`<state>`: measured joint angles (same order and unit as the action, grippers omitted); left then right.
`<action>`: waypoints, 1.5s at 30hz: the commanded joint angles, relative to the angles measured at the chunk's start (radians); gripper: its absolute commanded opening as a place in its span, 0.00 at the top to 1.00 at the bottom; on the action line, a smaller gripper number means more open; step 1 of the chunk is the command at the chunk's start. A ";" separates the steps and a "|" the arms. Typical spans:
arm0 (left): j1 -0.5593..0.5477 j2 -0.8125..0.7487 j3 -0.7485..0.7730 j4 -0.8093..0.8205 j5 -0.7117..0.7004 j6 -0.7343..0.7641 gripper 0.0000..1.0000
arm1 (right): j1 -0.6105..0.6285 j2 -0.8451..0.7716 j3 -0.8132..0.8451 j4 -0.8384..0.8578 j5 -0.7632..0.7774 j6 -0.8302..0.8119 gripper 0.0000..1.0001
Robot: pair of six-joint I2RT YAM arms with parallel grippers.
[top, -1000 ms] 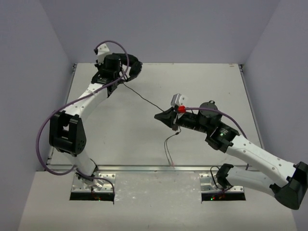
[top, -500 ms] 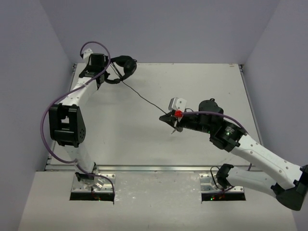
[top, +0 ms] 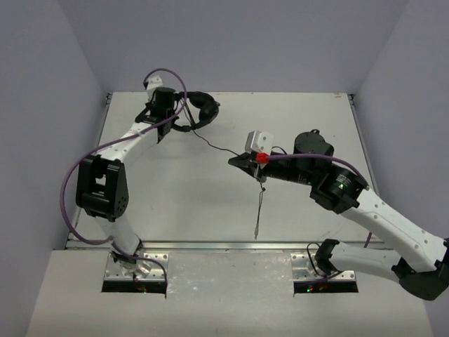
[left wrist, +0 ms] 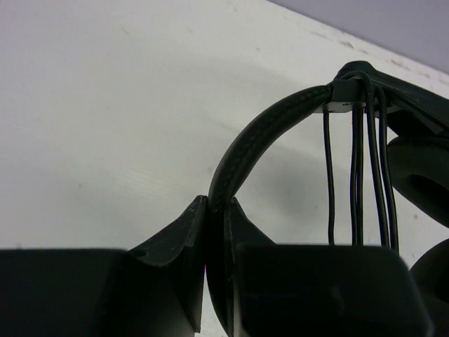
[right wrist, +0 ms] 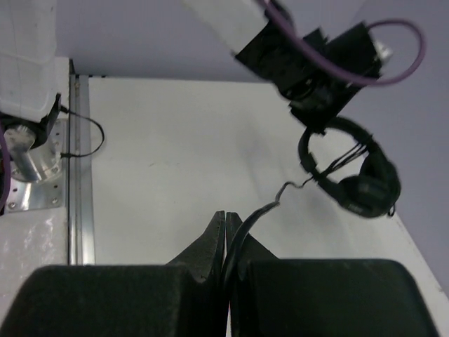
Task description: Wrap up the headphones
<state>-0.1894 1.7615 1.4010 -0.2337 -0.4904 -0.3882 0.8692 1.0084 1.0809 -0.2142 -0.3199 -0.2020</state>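
The black headphones (top: pixel 202 108) hang at the back left of the table, above its surface. My left gripper (top: pixel 184 116) is shut on their thin headband (left wrist: pixel 261 132), which runs up from between the jaws to the earcup (left wrist: pixel 423 177). Several turns of thin cable (left wrist: pixel 358 175) cross under the headband. The cable (top: pixel 216 146) leads from the headphones to my right gripper (top: pixel 237 161), which is shut on it mid-table. Its free end (top: pixel 259 210) dangles toward the near edge. In the right wrist view the cable (right wrist: pixel 264 208) leaves the jaws toward the headphones (right wrist: pixel 352 177).
A metal rail (top: pixel 210 246) runs along the near table edge, with the arm base plates (top: pixel 137 272) below it. Lilac walls close off the left, back and right. Thick purple robot cables (top: pixel 70 189) loop beside the left arm and over the right arm.
The left gripper has swung the headphones to the right and turned them. The stretch of cable to the right gripper has shortened, and the free end now hangs straight down.
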 commanded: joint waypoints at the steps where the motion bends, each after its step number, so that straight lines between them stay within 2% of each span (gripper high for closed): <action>1: -0.068 -0.092 -0.115 0.219 0.008 0.087 1.00 | 0.005 0.030 0.166 -0.014 0.073 -0.092 0.99; 2: -0.073 -0.144 -0.176 0.303 0.047 0.130 1.00 | 0.005 0.041 0.192 -0.043 0.093 -0.120 0.99; 3: -0.079 -0.172 -0.245 0.377 0.158 0.159 1.00 | 0.005 0.051 0.218 -0.053 0.152 -0.147 0.99; 4: -0.084 -0.221 -0.381 0.530 0.203 0.184 1.00 | 0.002 0.076 0.276 -0.062 0.175 -0.187 0.99; 7: -0.162 -0.267 -0.516 0.698 0.328 0.308 1.00 | -0.038 0.143 0.408 -0.109 0.209 -0.237 0.99; 11: -0.284 -0.327 -0.658 0.738 0.409 0.501 1.00 | -0.140 0.251 0.556 -0.185 0.214 -0.267 0.99; 13: -0.318 -0.405 -0.730 0.787 0.452 0.526 1.00 | -0.212 0.285 0.583 -0.183 0.173 -0.240 0.99; 16: -0.340 -0.526 -0.861 0.835 0.515 0.522 1.00 | -0.411 0.300 0.568 -0.125 0.084 -0.168 0.99; 18: -0.373 -0.579 -0.930 0.875 0.598 0.525 1.00 | -0.470 0.344 0.586 -0.111 0.045 -0.146 0.99; 23: -0.476 -0.669 -0.948 0.827 0.595 0.548 1.00 | -0.640 0.459 0.698 -0.130 -0.042 -0.088 0.99; 29: -0.496 -0.758 -0.968 0.815 0.598 0.543 1.00 | -0.821 0.547 0.695 -0.091 -0.153 0.015 0.99; 32: -0.498 -0.809 -0.965 0.800 0.590 0.534 1.00 | -0.846 0.555 0.636 -0.056 -0.189 0.039 0.99; 35: -0.498 -0.865 -0.930 0.733 0.531 0.517 1.00 | -0.852 0.526 0.486 0.036 -0.212 0.085 0.99; 39: -0.509 -0.965 -0.898 0.695 0.495 0.476 1.00 | -0.852 0.533 0.381 0.130 -0.261 0.174 0.99; 45: -0.551 -1.071 -0.841 0.669 0.399 0.419 1.00 | -0.810 0.526 0.216 0.263 -0.335 0.242 0.99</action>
<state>-0.7170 0.7399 0.4629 0.3862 -0.0486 0.0990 0.0471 1.5551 1.3441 -0.1272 -0.6476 0.0044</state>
